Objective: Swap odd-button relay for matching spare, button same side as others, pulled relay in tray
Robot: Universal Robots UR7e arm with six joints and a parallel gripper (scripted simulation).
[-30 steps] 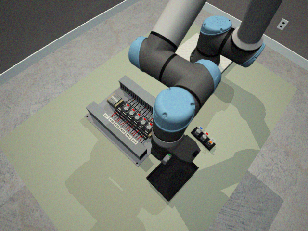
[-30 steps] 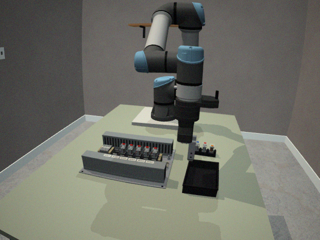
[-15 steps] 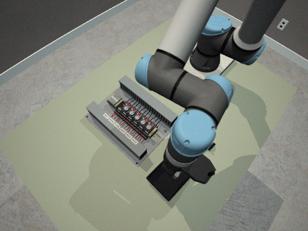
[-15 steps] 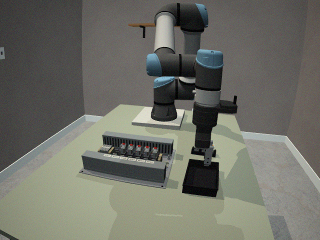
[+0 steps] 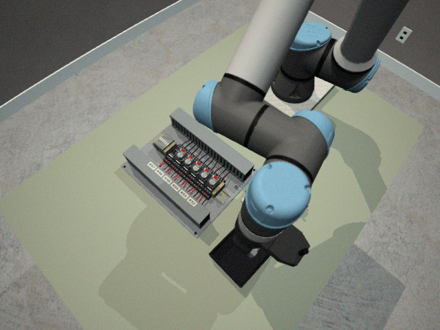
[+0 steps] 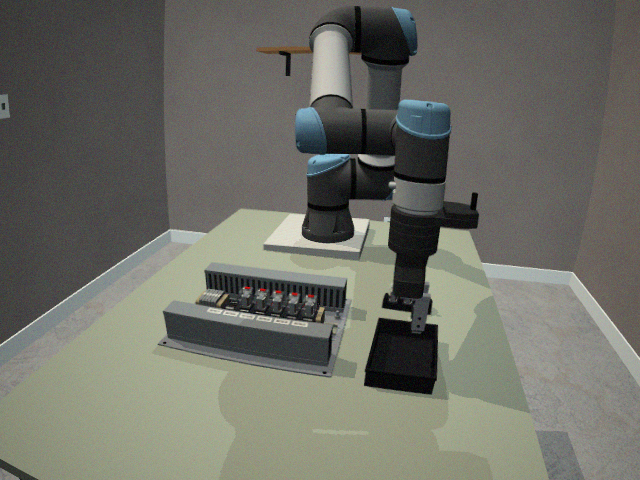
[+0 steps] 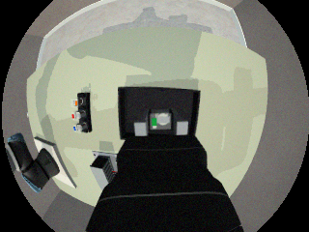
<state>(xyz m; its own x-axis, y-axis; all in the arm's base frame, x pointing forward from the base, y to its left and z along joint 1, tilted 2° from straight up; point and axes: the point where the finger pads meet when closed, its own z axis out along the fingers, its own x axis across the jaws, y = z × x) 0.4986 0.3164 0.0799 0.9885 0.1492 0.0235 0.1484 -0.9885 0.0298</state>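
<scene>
My gripper (image 6: 419, 316) is shut on a relay with a green test button (image 7: 160, 120) and holds it upright just above the far part of the black tray (image 6: 402, 355). In the wrist view the grey fingertips sit on both sides of the relay, with the tray (image 7: 158, 111) below it. In the top view the wrist hides most of the gripper over the tray (image 5: 236, 260). The relay row (image 5: 196, 168) on the panel holds several relays, all with red buttons (image 6: 277, 299). The spare holder (image 7: 83, 115) shows orange, red and blue buttons.
Two grey slotted wire ducts (image 6: 248, 333) (image 6: 275, 283) run along the front and back of the relay row. The arm's white base plate (image 6: 316, 238) stands at the back of the table. The spare holder (image 6: 399, 302) is partly hidden behind the gripper.
</scene>
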